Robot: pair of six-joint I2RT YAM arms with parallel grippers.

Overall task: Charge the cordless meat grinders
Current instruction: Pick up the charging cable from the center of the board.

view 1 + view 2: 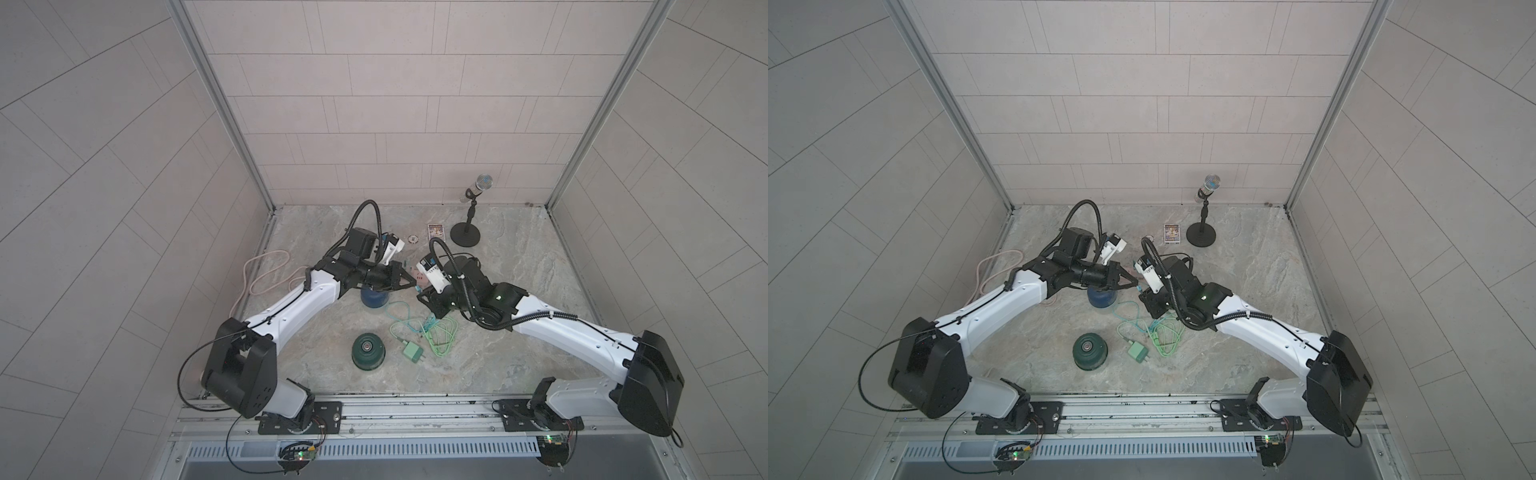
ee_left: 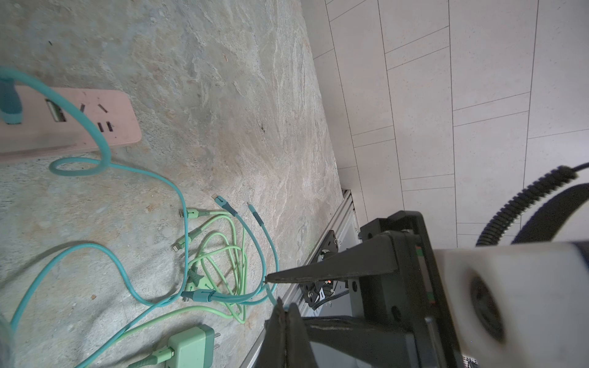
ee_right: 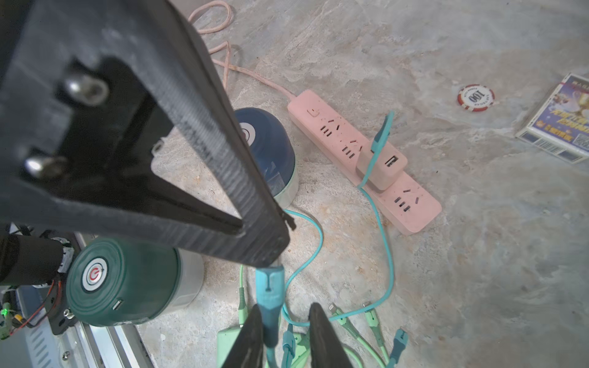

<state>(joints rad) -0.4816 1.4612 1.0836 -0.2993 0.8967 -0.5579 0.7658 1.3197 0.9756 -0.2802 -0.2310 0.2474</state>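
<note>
Right claw (image 3: 286,307), jaws part-open astride the plug (image 3: 269,286) pinched above by the shut left claw (image 3: 271,253), should close squarely before left releases.

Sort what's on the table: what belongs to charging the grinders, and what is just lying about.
For the job: blue grinder, green grinder, pink strip, pink adapter, teal cable, green cable, green adapter.
Lying about: microphone, poker chip, card box.
</note>
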